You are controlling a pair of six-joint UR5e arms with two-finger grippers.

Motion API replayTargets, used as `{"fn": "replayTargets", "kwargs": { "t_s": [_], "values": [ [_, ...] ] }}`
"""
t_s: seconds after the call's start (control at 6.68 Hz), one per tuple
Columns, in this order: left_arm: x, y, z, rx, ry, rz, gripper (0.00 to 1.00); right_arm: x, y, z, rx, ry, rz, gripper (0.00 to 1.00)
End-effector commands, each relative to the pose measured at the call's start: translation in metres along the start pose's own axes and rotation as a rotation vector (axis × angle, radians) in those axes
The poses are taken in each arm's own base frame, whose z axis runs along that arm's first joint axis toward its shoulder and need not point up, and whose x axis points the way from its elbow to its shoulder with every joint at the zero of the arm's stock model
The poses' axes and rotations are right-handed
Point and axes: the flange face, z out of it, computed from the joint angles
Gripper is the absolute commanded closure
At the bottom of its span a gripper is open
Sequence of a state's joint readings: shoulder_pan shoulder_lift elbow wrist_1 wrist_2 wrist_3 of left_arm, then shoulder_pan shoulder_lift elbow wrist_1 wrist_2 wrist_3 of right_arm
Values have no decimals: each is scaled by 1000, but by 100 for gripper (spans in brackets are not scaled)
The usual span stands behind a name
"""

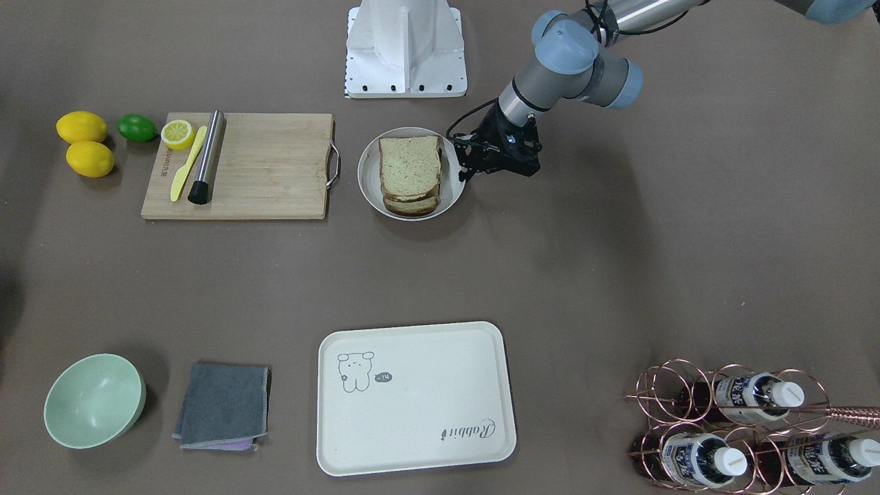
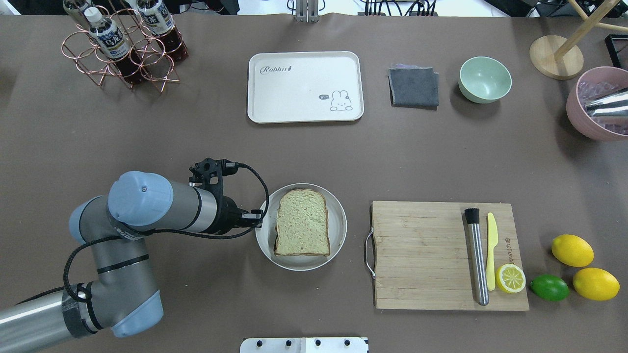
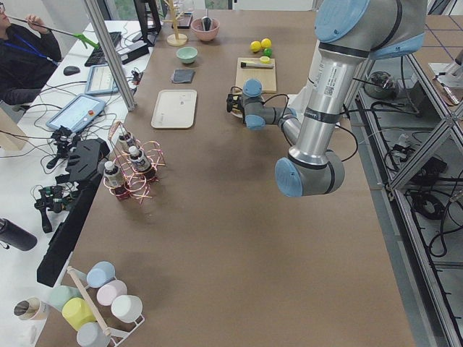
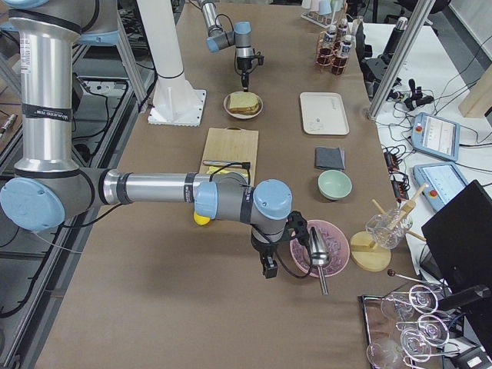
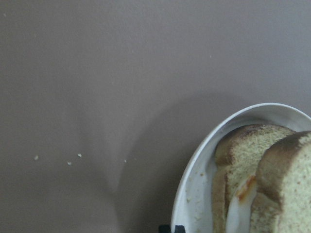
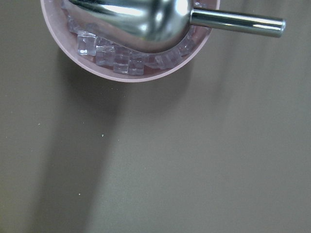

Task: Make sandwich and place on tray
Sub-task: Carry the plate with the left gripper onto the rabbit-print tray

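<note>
- The sandwich (image 2: 302,223), 2 square slices of brown-crusted, pale greenish-tan bread, is seen stacked on a round white plate (image 2: 338,230) at the centre of the overhead view. A white-and-orange egg is glimpsed between the slices at the lower right of the left wrist view.
- The large cream-white rectangular tray (image 2: 294,93), printed with a bunny and "Rabbit", is set at the upper centre, well apart from the plate. The sandwich is not yet on it.
- The left gripper (image 2: 255,217) is held low, closed on the plate's left rim, probably to move the plate with the stack. Only 2 dark tips are shown, cut off at the wrist view's bottom edge, but its jaws are pressed nearly together.
- The right gripper (image 4: 269,265) is seen at the lower centre of the right side view, near a pink round bowl (image 6: 129,77) of ice holding a steel scoop (image 6: 141,19). Its jaws cannot be judged.
</note>
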State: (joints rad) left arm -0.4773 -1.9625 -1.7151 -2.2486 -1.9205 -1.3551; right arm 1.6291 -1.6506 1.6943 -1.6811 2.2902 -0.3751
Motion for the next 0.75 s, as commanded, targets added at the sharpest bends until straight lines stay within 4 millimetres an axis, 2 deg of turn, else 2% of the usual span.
{"fn": "replayTargets", "kwargs": {
  "t_s": [0.0, 0.15, 0.3, 0.45, 0.6],
  "values": [
    [-9, -71, -46, -2, -13, -5, 100, 8, 3, 10, -18, -4, 10, 0],
    [6, -118, -59, -2, -57, -7, 100, 9, 4, 11, -19, -4, 13, 0],
    [4, -168, -55, 28, -101, 25, 100, 9, 6, 12, -21, -5, 15, 0],
    [-8, -223, -49, 21, -141, 66, 100, 9, 5, 11, -19, -6, 15, 0],
    [-13, -261, -45, 21, -162, 39, 100, 9, 5, 11, -19, -6, 17, 0]
  ]
}}
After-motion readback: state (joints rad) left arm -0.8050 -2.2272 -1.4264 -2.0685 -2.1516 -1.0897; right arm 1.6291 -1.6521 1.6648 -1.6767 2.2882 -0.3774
